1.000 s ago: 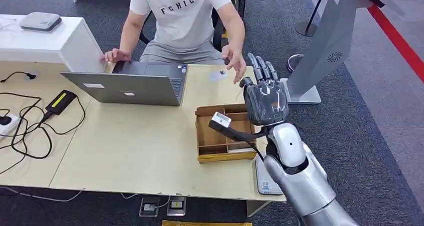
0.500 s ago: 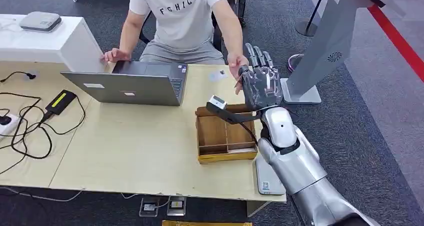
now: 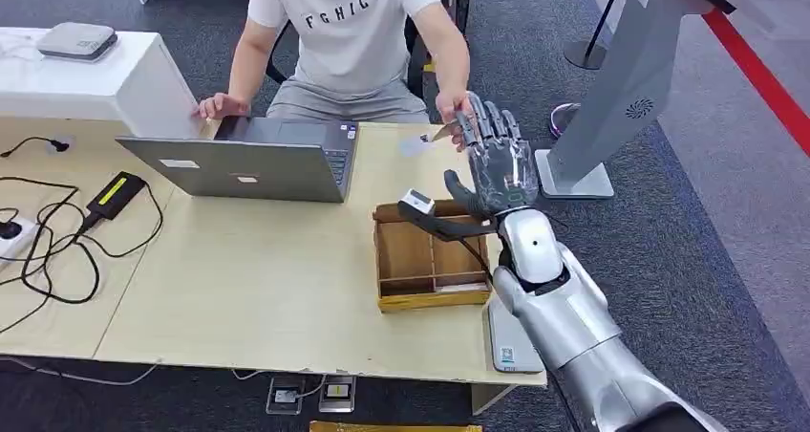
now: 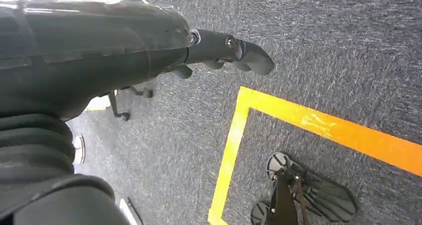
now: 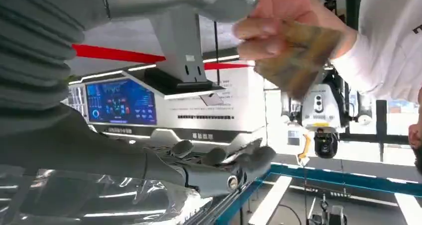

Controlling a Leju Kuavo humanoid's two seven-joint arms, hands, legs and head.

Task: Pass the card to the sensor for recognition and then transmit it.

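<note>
As a seated person's hand [image 3: 457, 117] offers the card [image 5: 298, 56] at its fingertips, the robot's raised right hand [image 3: 497, 164] stays spread and empty; closing squarely on the card's free edge looks key.

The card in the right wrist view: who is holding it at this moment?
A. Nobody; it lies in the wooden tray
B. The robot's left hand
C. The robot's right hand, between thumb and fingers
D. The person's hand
D. In the right wrist view the card sits pinched in the person's hand, while the right hand is raised beside it with fingers spread, not gripping it.
</note>
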